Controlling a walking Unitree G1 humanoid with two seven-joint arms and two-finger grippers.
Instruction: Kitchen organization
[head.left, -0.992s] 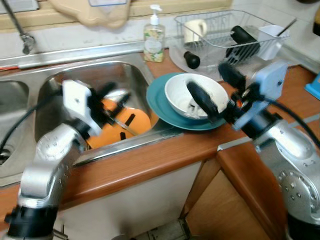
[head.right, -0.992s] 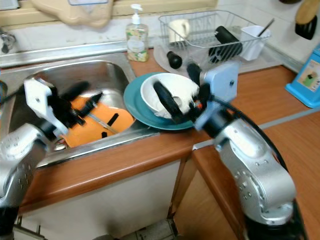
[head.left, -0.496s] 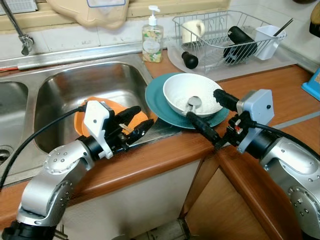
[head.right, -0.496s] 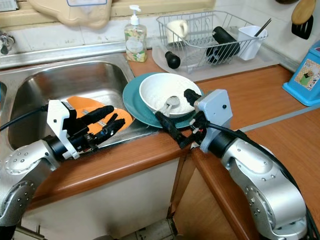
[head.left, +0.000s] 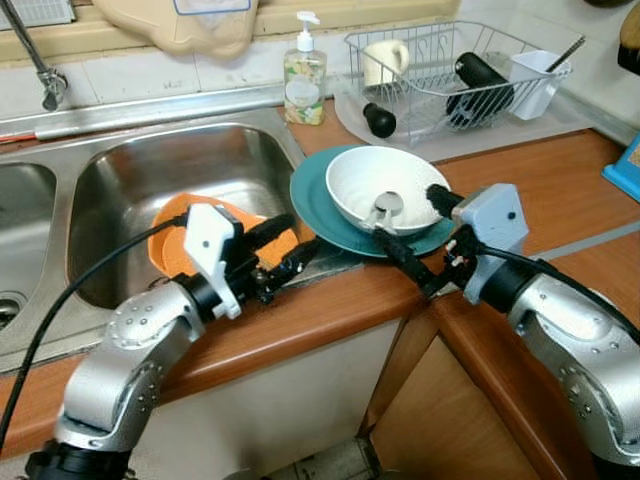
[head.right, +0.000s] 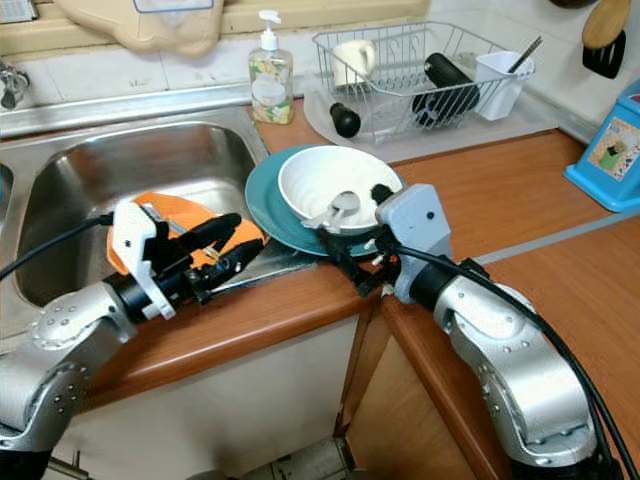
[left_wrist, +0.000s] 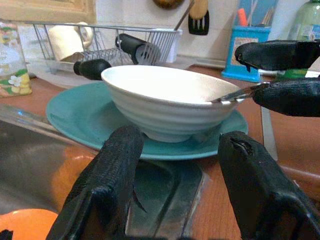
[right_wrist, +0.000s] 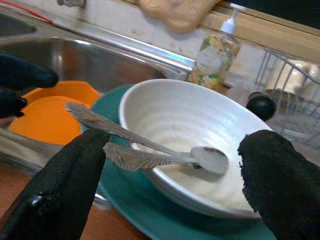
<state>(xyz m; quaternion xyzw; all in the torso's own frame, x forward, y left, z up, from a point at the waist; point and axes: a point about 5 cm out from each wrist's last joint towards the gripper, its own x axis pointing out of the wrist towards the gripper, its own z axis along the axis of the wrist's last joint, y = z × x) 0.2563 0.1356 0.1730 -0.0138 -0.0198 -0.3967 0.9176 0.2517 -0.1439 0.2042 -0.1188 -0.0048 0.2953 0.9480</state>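
Right wrist view: right gripper (right_wrist: 165, 165) spread wide before a ribbed white bowl (right_wrist: 200, 135) holding a metal spoon (right_wrist: 150, 147).

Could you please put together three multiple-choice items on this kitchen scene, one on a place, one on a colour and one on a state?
1. Where does the white ceramic bowl stand?
A. On the round teal plate
B. In the wire dish rack
C. Down in the sink basin

2. What colour is the plate lying in the steel sink?
A. Green
B. Orange
C. White

3. How do the fingers of the right gripper stand?
A. Shut on the soap bottle
B. Shut on the bowl's rim
C. Open, beside the bowl

Answers:
1. A, since the teal rim shows all round under the bowl.
2. B, as the orange plate shows in the basin behind the left gripper.
3. C, as the right wrist view shows both fingers wide apart, with the bowl and the metal spoon between them.
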